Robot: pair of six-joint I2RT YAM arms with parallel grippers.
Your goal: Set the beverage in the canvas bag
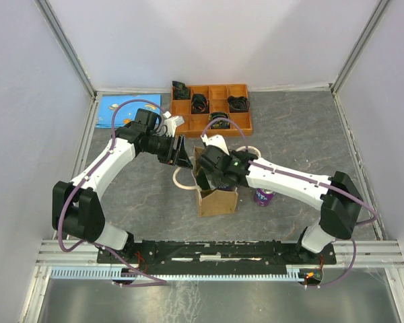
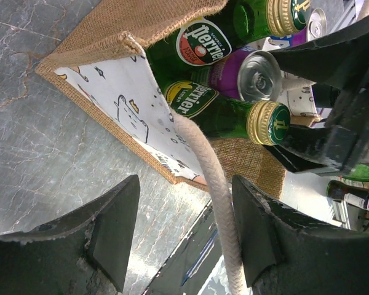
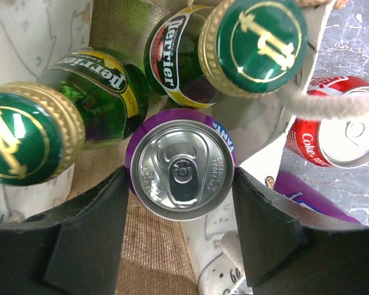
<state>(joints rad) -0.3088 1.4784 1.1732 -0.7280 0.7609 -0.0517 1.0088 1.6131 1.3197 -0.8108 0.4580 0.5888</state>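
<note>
The canvas bag [image 1: 217, 202] stands open at the table's middle. It holds two green Perrier bottles [image 3: 98, 80] and a purple soda can [image 3: 179, 169], all upright. My right gripper [image 3: 179, 184] reaches down into the bag, its fingers touching both sides of the purple can. My left gripper [image 2: 184, 215] is open just left of the bag [image 2: 98, 43], with a cream rope handle [image 2: 212, 178] running between its fingers, against the right one. In the top view, my right gripper [image 1: 212, 171] is over the bag's mouth and my left gripper [image 1: 180, 155] is beside it.
A second purple can [image 1: 264, 196] stands on the table right of the bag, and a red Coke can [image 3: 332, 132] stands close to it. An orange compartment tray [image 1: 212, 108] with dark items sits at the back. A blue book [image 1: 124, 108] lies back left.
</note>
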